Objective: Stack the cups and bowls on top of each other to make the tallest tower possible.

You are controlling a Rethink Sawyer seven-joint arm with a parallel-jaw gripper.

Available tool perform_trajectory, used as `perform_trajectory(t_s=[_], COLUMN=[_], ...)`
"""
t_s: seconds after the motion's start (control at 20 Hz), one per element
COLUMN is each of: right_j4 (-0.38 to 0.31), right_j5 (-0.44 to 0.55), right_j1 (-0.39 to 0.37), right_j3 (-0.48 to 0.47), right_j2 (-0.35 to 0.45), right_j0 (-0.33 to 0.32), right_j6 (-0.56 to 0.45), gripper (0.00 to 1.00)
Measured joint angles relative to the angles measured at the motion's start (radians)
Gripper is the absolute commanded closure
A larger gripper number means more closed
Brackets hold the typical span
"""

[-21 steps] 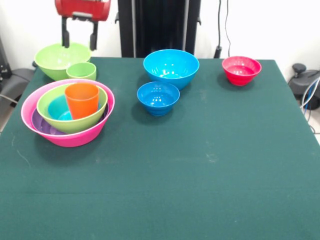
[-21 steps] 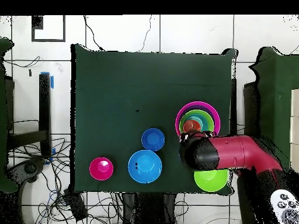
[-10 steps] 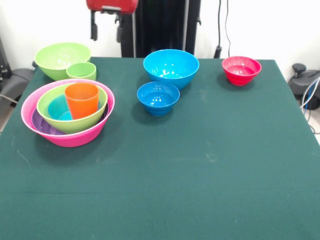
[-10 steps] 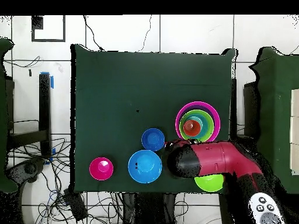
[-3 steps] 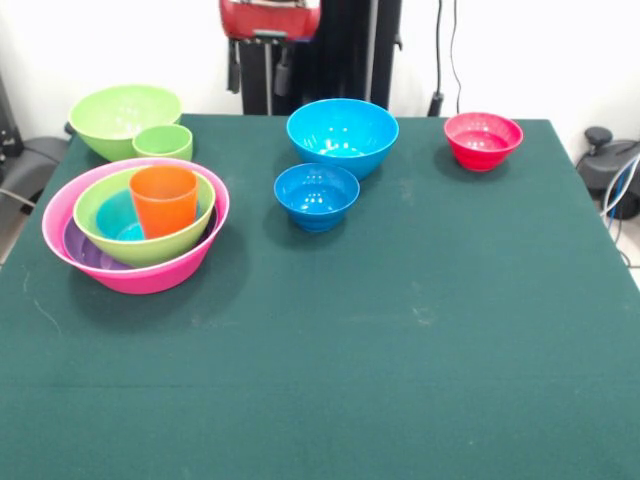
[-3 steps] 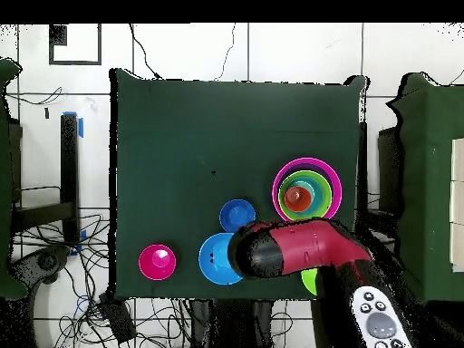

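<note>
While your pincer [image 5: 258, 72] hangs empty with fingers apart above the counter [image 5: 400, 330], left of the large blue bowl [image 5: 342, 135], the tower [image 5: 136, 238] sits well left of that bowl, orange cup [image 5: 163, 200] upright in its middle.

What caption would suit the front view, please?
Orange cup nested in the pink-based tower; open end effector hovers left of the large blue bowl.

The tower [image 5: 135, 232] stands upright: pink bowl, purple, lime and blue nested inside, orange cup [image 5: 163, 200] in the middle. Behind it, a light green cup [image 5: 163, 142] touches a lime bowl [image 5: 122, 116]. Two blue bowls [image 5: 342, 133] and a red bowl [image 5: 483, 139] sit apart.
</note>
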Motion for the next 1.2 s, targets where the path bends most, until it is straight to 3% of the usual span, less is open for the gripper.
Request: perform_trajectory(t_s=[0.55, 1.2], right_j4=[0.0, 0.004], right_j5=[-0.199, -0.31], right_j1=[0.069, 0.147], right_j3=[0.019, 0.027], right_j2=[-0.132, -0.247], right_j0=[0.072, 0.124], right_j6=[0.085, 0.124], gripper=[0.0, 0.0])
